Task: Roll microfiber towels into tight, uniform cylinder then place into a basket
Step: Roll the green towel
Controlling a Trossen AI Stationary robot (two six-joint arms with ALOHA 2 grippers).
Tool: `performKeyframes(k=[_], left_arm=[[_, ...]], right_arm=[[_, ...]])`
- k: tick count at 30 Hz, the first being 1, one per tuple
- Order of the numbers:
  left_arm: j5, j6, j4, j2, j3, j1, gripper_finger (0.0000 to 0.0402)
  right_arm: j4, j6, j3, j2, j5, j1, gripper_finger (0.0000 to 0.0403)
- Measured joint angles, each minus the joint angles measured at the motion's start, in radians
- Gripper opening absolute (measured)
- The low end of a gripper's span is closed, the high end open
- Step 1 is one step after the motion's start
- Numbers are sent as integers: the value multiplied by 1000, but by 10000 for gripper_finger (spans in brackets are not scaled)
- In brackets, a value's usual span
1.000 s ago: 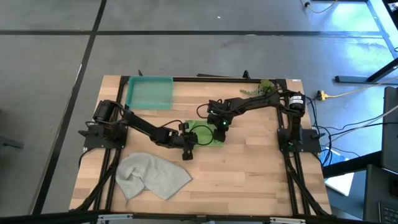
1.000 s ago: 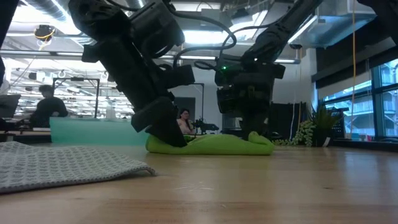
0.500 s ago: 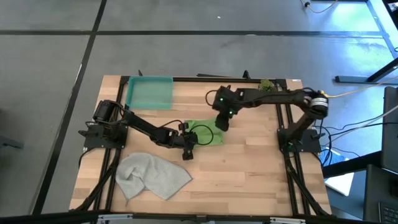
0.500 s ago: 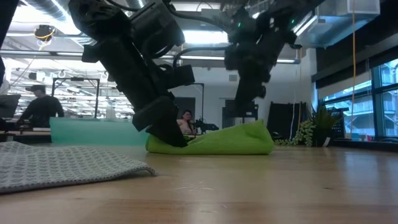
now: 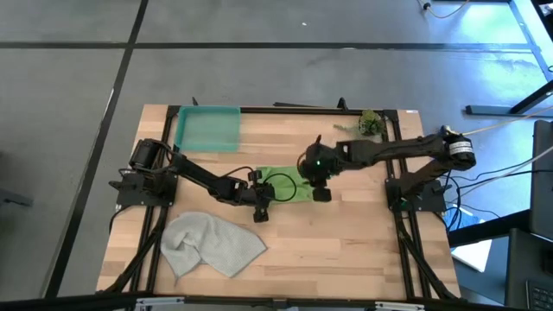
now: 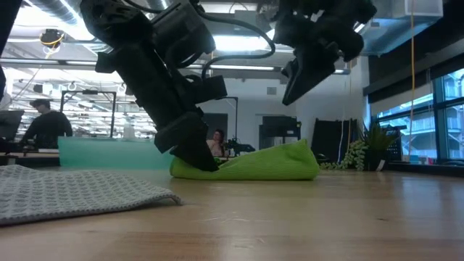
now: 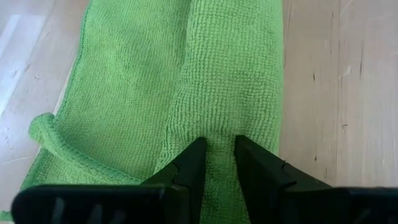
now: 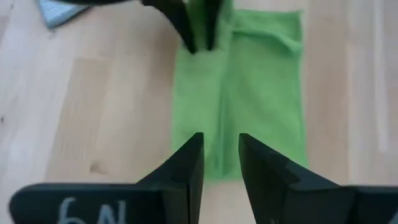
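- Left claw (image 7: 216,155): down on the near end of the green towel (image 5: 285,185), fingers pinched on a ridge of the cloth. I judge this grip is there to anchor that end so the fold keeps its shape.
- Right claw (image 8: 219,155): lifted clear above the towel's far end, fingers slightly parted with nothing between them, lined up with the fold so I could come down on it.
- Green towel: mid-table, folded into a long narrow strip, not yet a cylinder; one end stands a little higher than the rest in the low view.
- Grey towel (image 5: 212,245): loose heap near the table's front-left, untouched, waiting its turn.
- Basket (image 5: 207,129): back-left corner, well apart from both towels, nothing visible in it.
- Table (image 5: 346,233): bare wood around the work.
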Motion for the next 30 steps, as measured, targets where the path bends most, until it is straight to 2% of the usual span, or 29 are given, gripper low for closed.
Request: performKeyframes(k=[10,16,18,21,30], left_arm=[[0,0,2,0,0,0,87],[0,0,5,0,-1,0,87],[0,0,5,0,-1,0,87],[0,0,6,0,-1,0,87],[2,0,13,1,-1,0,87]], right_arm=[[222,-71,-139,9,-1,121,103],[470,-92,-269,54,1,127,103],[518,-94,-304,71,38,115,103],[534,-93,-330,84,91,87,103],[553,-66,-371,150,96,39,103]])
